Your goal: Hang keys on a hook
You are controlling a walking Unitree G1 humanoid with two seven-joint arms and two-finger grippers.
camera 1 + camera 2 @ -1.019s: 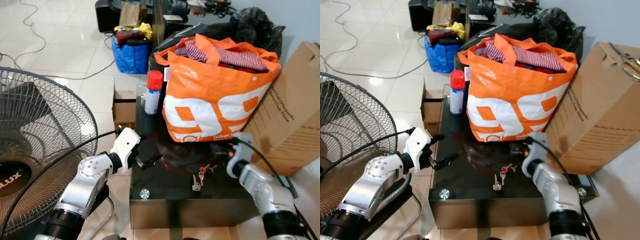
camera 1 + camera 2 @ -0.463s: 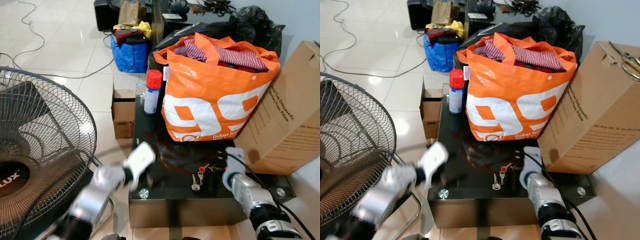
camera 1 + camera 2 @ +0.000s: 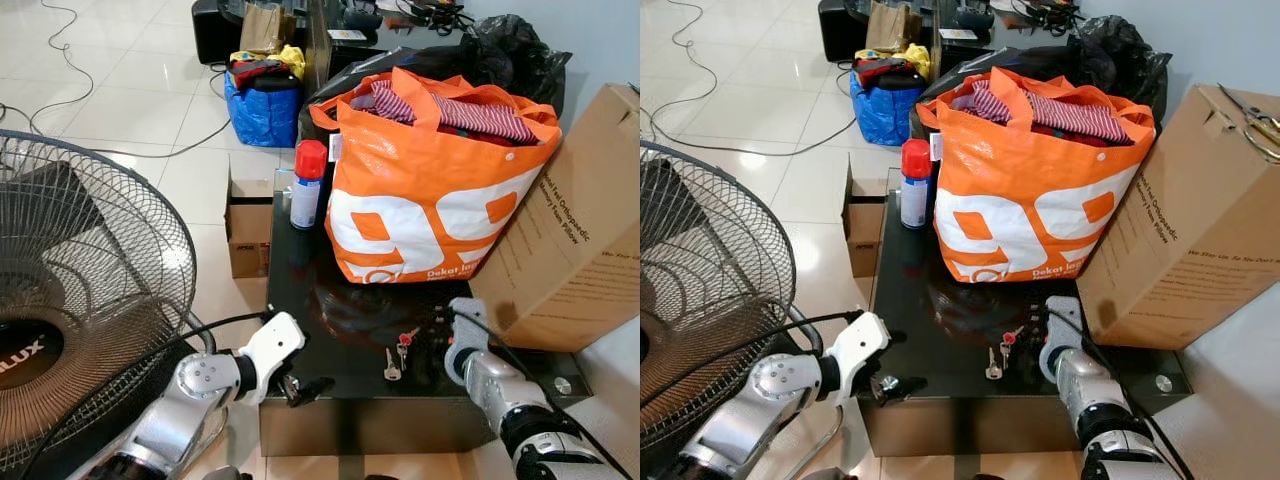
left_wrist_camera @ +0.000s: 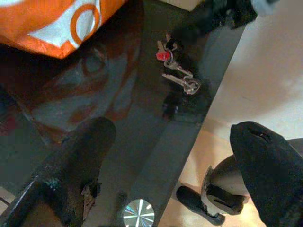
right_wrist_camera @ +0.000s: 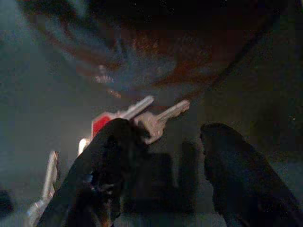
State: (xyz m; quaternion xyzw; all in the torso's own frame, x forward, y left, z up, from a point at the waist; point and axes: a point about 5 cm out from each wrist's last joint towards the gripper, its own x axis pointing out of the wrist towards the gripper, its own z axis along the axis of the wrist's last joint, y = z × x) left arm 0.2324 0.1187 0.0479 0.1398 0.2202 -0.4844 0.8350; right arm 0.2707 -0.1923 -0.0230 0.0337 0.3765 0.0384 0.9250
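The black glass table [image 3: 330, 250] is the reference: on its far half stand an orange bag [image 3: 435, 190] and a red-capped spray can [image 3: 305, 185]; a cardboard box [image 3: 575, 240] stands on its right side and a floor fan [image 3: 80, 300] off its left. No hook can be made out, so the hanging stage is judged some way off. The left gripper [image 3: 305, 388] sits at the table's near left edge, fingers spread and holding nothing. The right gripper [image 5: 165, 165] is down at the table's near right, fingers parted, just beside the keys [image 3: 397, 352], one finger over the red-tagged key. The keys lie flat on the glass, near the front edge, between the two grippers. Risk, as judged: flat keys on slick glass may skid under closing fingers, toward the bag's base or off the front edge; a pinch on one key could leave the bunch swinging; the dark wrist picture makes alignment uncertain.
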